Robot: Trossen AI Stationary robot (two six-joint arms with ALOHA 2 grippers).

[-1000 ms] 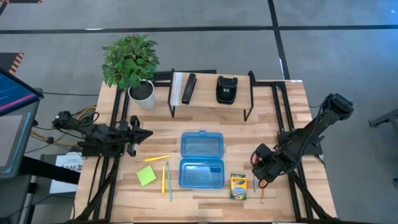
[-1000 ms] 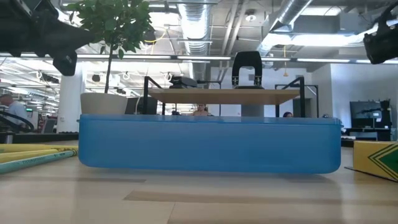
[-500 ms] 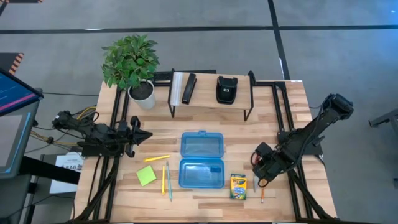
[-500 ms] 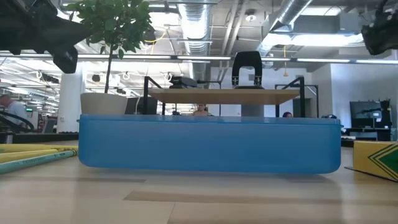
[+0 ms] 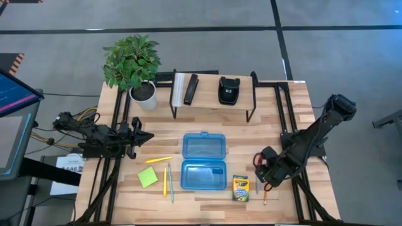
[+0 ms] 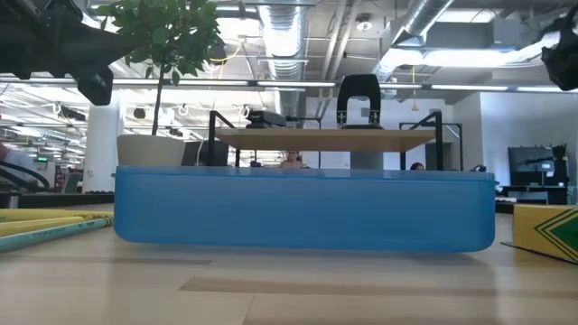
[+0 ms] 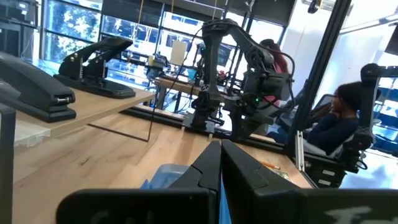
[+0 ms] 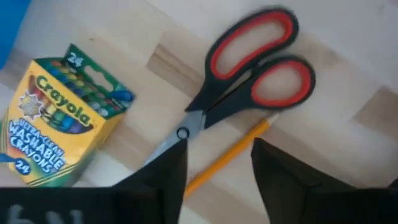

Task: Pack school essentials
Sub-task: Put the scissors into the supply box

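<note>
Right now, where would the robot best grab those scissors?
Probably at the pivot, where the scissors are narrowest, coming straight down. They lie flat and closed, and the right gripper hangs open there already. An orange pencil beside the blades may get pinched too.

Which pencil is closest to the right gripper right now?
The orange pencil beside the scissors, directly under the open right gripper. The other pencils lie left of the blue case.

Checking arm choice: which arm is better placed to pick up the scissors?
Right. The right pincer hangs open directly over the scissors and orange pencil; the left pincer waits shut across the table.
</note>
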